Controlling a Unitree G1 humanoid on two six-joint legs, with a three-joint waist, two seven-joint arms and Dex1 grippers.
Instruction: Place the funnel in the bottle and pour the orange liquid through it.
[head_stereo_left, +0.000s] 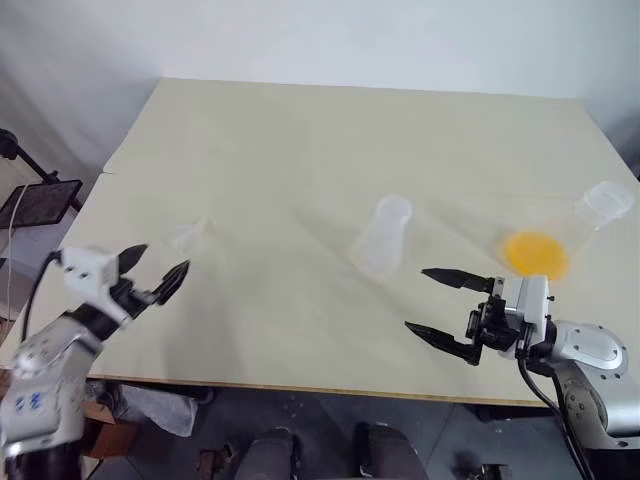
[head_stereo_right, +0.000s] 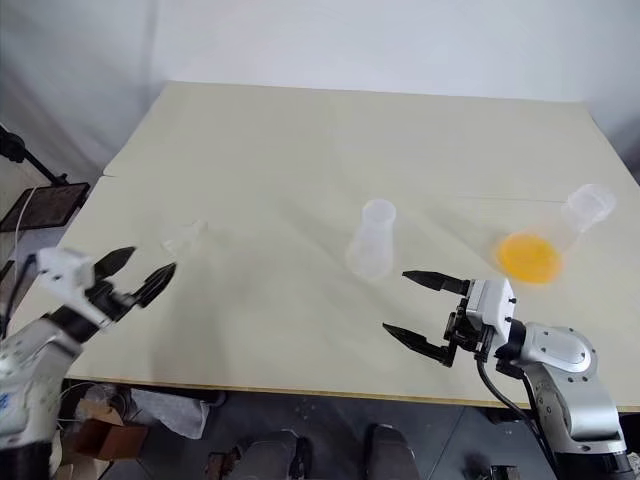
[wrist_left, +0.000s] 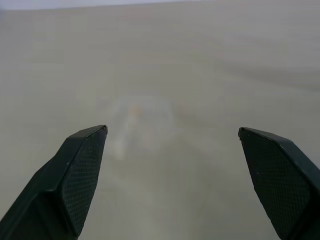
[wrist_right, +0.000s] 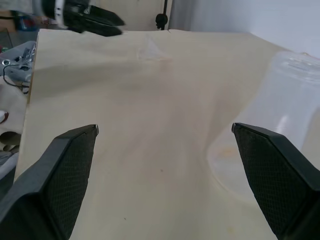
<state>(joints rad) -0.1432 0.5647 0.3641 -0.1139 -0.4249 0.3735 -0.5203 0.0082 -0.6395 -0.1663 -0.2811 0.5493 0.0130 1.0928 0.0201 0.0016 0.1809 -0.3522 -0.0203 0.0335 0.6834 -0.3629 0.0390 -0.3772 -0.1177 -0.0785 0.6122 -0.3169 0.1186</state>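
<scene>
The funnel (head_stereo_left: 190, 235), small and clear, lies on the pale table (head_stereo_left: 300, 140) at the left. My left gripper (head_stereo_left: 163, 259) is open just short of it, and the funnel (wrist_left: 142, 122) shows blurred ahead between its fingers. The bottle (head_stereo_left: 383, 238), a milky flask, stands mid-table. My right gripper (head_stereo_left: 417, 299) is open near the front edge, pointing left, with the bottle (wrist_right: 280, 140) just beyond its far finger. The orange liquid (head_stereo_left: 537, 253) sits in the base of a clearer flask (head_stereo_left: 603, 205) at the right. Neither gripper touches anything.
The table's front edge (head_stereo_left: 300, 385) runs just under both grippers. A black stand with a flat plate (head_stereo_left: 40, 200) is off the table's left side. Boxes and bags lie on the floor (head_stereo_left: 150, 410) below the front edge.
</scene>
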